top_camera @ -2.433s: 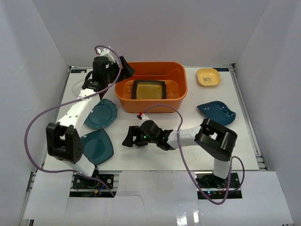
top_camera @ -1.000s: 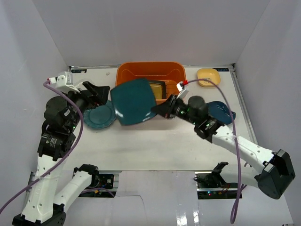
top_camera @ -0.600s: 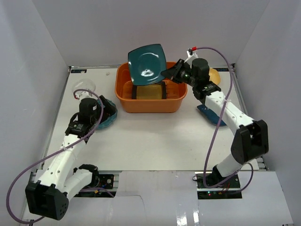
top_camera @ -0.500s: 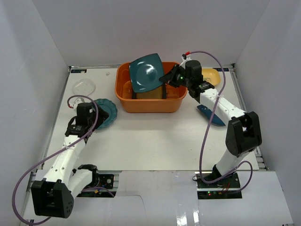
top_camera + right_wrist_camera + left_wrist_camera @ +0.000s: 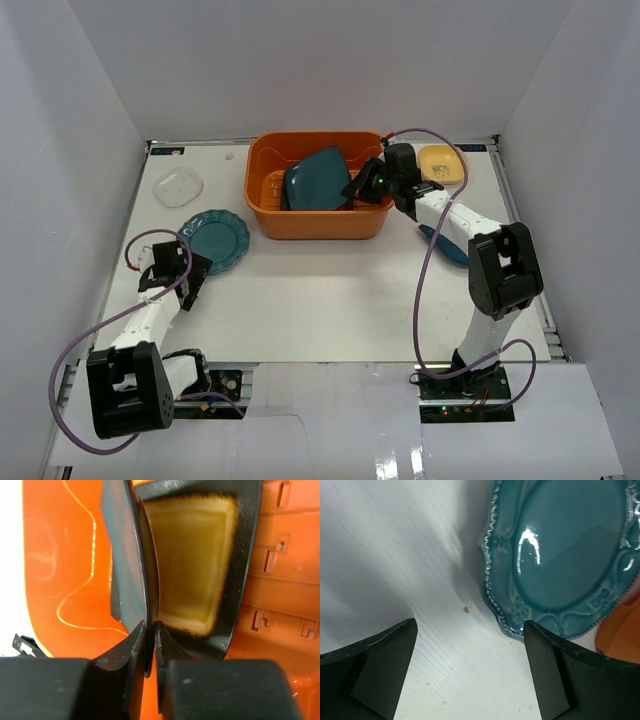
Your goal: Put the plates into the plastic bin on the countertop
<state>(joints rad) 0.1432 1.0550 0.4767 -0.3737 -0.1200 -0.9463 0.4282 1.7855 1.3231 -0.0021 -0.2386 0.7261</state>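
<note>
The orange plastic bin point(image 5: 315, 222) stands at the back of the white countertop point(image 5: 320, 300). My right gripper point(image 5: 358, 186) reaches in over its right rim, shut on the edge of a teal squarish plate point(image 5: 316, 180) that leans inside. In the right wrist view my right gripper point(image 5: 151, 630) pinches that plate point(image 5: 125, 565) edge-on, just over the black-rimmed mustard plate point(image 5: 192, 555) on the bin floor point(image 5: 60, 555). My left gripper point(image 5: 186, 276) is open, low beside the teal scalloped round plate point(image 5: 214, 241). Its fingers point(image 5: 555, 670) hold nothing, and the plate point(image 5: 565, 555) lies just ahead of them.
A small yellow plate point(image 5: 442, 164) sits at the back right. Another teal plate point(image 5: 447, 247) lies partly under my right arm. A clear glass dish point(image 5: 179, 186) rests at the back left. White walls enclose the table on three sides.
My right arm has lowered the teal squarish plate from above the bin's rim down into the bin. My left gripper has drawn back to the near left of the round plate.
</note>
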